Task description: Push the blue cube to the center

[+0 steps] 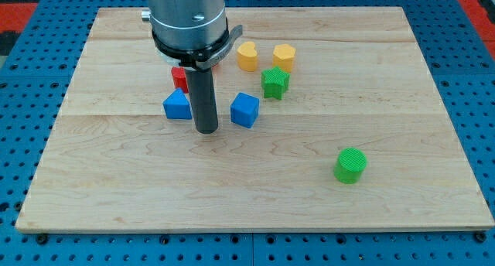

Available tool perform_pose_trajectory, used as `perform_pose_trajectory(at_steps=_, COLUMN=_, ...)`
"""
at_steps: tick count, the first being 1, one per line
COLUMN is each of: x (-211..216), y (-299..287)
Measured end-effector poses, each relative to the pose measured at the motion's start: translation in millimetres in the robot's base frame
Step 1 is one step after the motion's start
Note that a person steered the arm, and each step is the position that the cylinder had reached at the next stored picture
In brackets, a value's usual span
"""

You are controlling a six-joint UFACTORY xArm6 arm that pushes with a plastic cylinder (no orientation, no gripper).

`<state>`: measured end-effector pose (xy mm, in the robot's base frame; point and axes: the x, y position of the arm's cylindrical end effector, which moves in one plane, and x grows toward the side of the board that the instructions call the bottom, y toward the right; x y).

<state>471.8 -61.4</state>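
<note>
So the rod's tip (206, 131) sat on the tabletop (116, 189) right between two blue blocks: a blue triangular-looking block (177, 105) just at its 9 o'clock and the blue cube (244, 109) just at its 3 o'clock, slightly up toward 2. There were no jaws on this rig at all, just a plain dark rod, so nothing was clamped or held; it could only shove stuff.

The cube looked near the tip but I couldn't tell if they were actually touching. It was already close to the middle of the board, maybe a touch toward 12 o'clock of dead center. My guess was the tip had been parked on the cube's 9 o'clock side so a nudge would carry it toward 3 or 4.

The rest was crowded up top: a green star-ish block (274, 82) near the cube's 1 o'clock, a yellow heart (247, 56), a yellow block (284, 56), and a red block (179, 77) half hidden behind the rod. A green cylinder (351, 165) sat well apart at 4 o'clock.
</note>
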Motion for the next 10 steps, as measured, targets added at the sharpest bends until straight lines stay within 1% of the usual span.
perform_pose_trajectory(at_steps=1, x=2, y=6)
perform_pose_trajectory(at_steps=2, x=2, y=34)
perform_pose_trajectory(at_steps=4, x=2, y=67)
perform_pose_trajectory(at_steps=5, x=6, y=53)
perform_pose_trajectory(at_steps=6, x=-2, y=9)
perform_pose_trajectory(at_steps=9, x=-25, y=17)
perform_pose_trajectory(at_steps=10, x=-36, y=29)
